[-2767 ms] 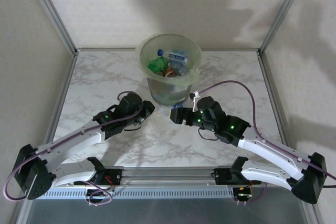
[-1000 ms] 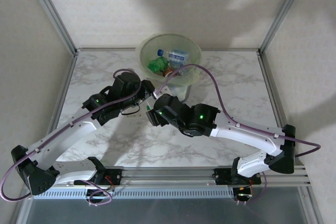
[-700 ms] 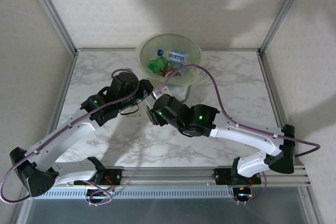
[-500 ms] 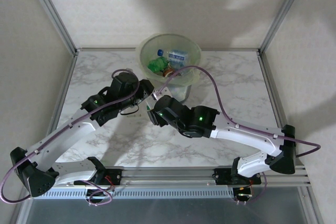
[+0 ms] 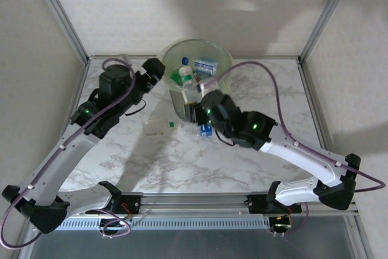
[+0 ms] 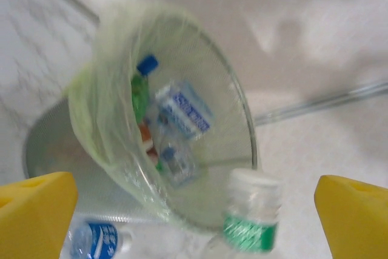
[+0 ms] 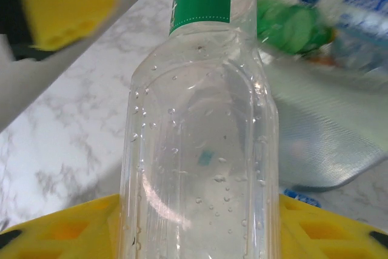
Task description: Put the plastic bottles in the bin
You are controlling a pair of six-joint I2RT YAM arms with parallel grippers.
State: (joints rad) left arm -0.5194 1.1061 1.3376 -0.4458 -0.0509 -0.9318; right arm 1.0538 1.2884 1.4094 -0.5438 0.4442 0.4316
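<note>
Pinches green-labelled bottle (image 5: 189, 89) in right gripper (image 5: 195, 106), now raised to bin (image 5: 225, 59) rim at centre; left gripper (image 5: 155, 70) spread; release next.

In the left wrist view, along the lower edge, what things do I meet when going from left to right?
Yellow finger pad → small plastic bottle with a blue label → clear plastic bottle with a green label → second yellow finger pad.

Green-labelled bottle (image 7: 200, 125) upright by the bin (image 6: 106, 113), near side; blue-labelled bottles (image 6: 185, 110) piled inside; clear bottle (image 5: 159, 127) lying near-left.
</note>
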